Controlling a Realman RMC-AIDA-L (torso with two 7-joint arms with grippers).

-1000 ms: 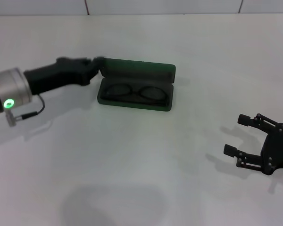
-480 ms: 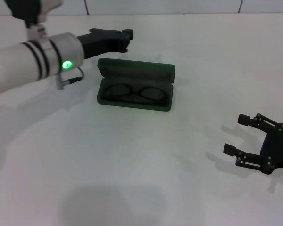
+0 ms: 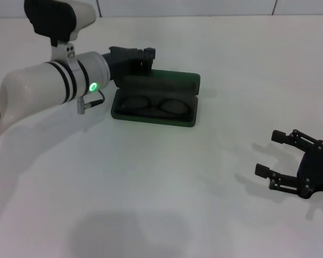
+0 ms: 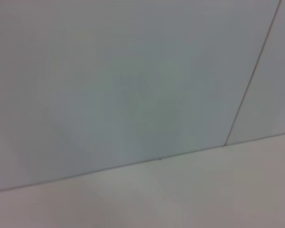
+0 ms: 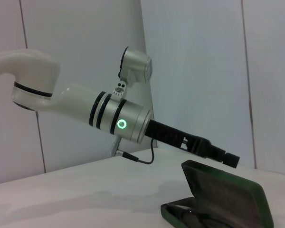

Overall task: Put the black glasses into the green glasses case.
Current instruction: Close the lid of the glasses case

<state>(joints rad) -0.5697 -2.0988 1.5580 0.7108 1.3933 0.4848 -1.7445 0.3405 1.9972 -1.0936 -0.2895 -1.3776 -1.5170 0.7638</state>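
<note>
While my left claw (image 3: 142,56) has swung from the case's left end to behind its raised lid in the upper left, fingers seemingly together, the black glasses (image 3: 153,104) already lie inside the open green glasses case (image 3: 156,99); my right claw (image 3: 282,156) idles splayed at lower right above the bench (image 3: 167,183).

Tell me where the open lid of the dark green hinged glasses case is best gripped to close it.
Probably the lid's free upper edge, reached from behind and above. It stands raised at the back of the dark green hinged glasses case, with the thin black-framed glasses already in the tray. The left gripper hovers just behind that edge; the right gripper sits parked far off.
</note>
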